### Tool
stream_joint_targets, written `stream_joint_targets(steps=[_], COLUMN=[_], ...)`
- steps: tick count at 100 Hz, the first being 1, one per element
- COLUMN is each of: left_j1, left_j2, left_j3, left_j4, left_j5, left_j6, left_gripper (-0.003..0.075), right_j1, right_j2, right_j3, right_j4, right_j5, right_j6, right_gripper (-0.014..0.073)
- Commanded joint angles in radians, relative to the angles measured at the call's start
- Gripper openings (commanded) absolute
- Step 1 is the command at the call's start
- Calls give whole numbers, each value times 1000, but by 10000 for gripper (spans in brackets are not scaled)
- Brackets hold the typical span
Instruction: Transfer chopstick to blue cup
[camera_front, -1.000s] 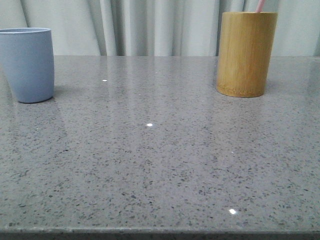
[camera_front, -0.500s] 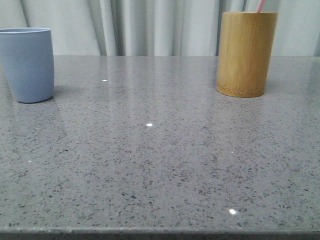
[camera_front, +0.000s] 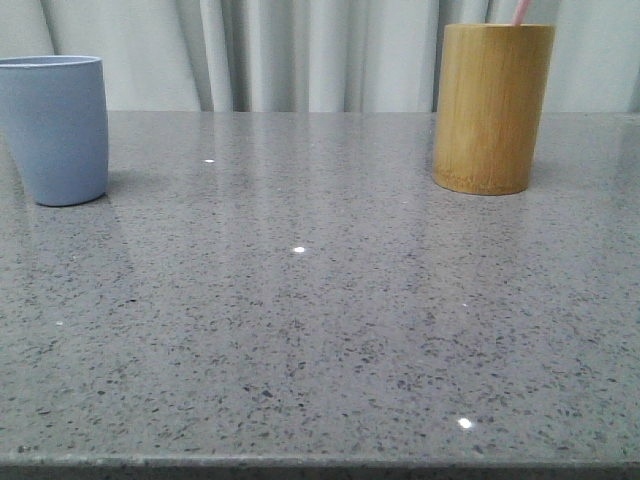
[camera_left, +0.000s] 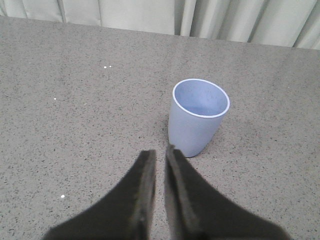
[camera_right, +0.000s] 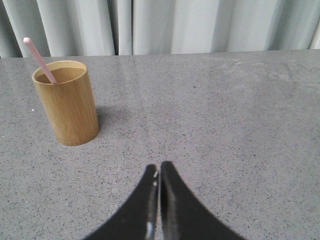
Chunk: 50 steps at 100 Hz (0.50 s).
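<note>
While both arms hang above it, the table (camera_front: 320, 330) lies as a broad slab of grey speckled stone with a soft sheen, small bright glints of light scattered across it and its near edge running along the bottom of the front view. Behind it pale grey-white curtains (camera_front: 300, 55) fall in vertical folds across the whole back of the scene. At the far left of the front view stands the blue cup (camera_front: 57, 128), upright on the stone, casting a faint shadow to its right; the left wrist view looks down into its open mouth, and nothing lies inside. The left gripper (camera_left: 156, 159) hovers over bare stone just short of that cup, its dark fingers (camera_left: 142, 185) nearly together with only a narrow slit between them, holding nothing. Across the table, well apart from the cup, the bamboo holder (camera_front: 492, 108) stands upright at the far right. The chopstick (camera_right: 40, 60) leans inside it, its pink tip rising above the rim and tilted toward the holder's edge. The right gripper (camera_right: 159, 172) is over open stone some way from the holder, its fingers pressed together and empty. Compared with the front view half a second and a second ago, nothing on the table has shifted: cup, holder and chopstick sit exactly as they did. No label, brand or writing can be read on anything.
</note>
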Motion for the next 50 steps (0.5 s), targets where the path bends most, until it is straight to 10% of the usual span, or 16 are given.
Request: stream_joint_targets(steps=[1, 20, 50], left_j1=[4, 4, 4], left_j2=[11, 11, 60], left_j3=[-33, -33, -63], left_j4=[-10, -10, -34], left_j5=[-62, -62, -60], left_j6=[-10, -10, -10], left_gripper=[204, 596, 619], right_j1=[-2, -2, -2], right_j2=[24, 24, 24], right_j3=[-28, -28, -28], right_j4=[-9, -9, -9], right_j5=[-67, -72, -72], right_j6=[-4, -4, -4], right_gripper=[153, 527, 572])
